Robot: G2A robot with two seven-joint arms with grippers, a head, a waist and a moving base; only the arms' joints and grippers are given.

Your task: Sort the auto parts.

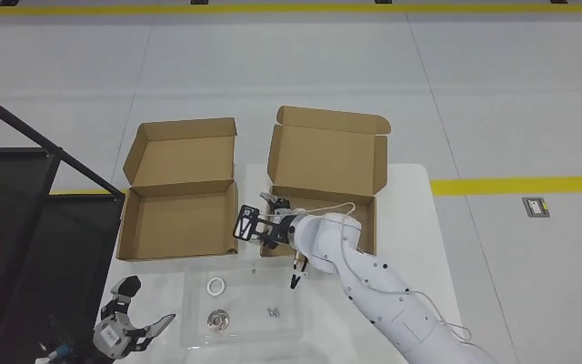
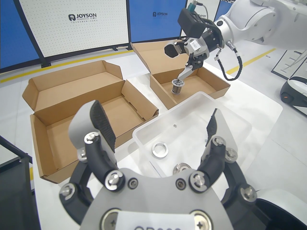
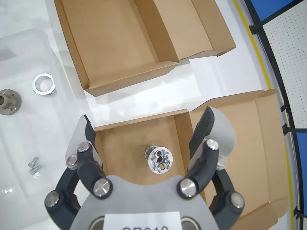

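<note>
A round metal hub part (image 3: 159, 159) stands on the floor of the right cardboard box (image 1: 364, 223), near its left wall. My right gripper (image 3: 147, 118) hangs open well above the hub, not gripping it. In the left wrist view the right gripper (image 2: 175, 64) has one finger lined up with the hub (image 2: 177, 87) but well clear of it. A clear plastic tray (image 1: 195, 337) holds a silver ring (image 1: 216, 287), a flanged part (image 1: 217, 319) and two small screws (image 1: 273, 312). My left gripper (image 1: 145, 305) stays open and empty at the table's front left, beside the tray.
The left cardboard box (image 1: 177, 218) lies open with nothing in it, its lid folded back. A narrow strip of white table separates the two boxes. A black frame (image 1: 36, 146) stands to the left of the table.
</note>
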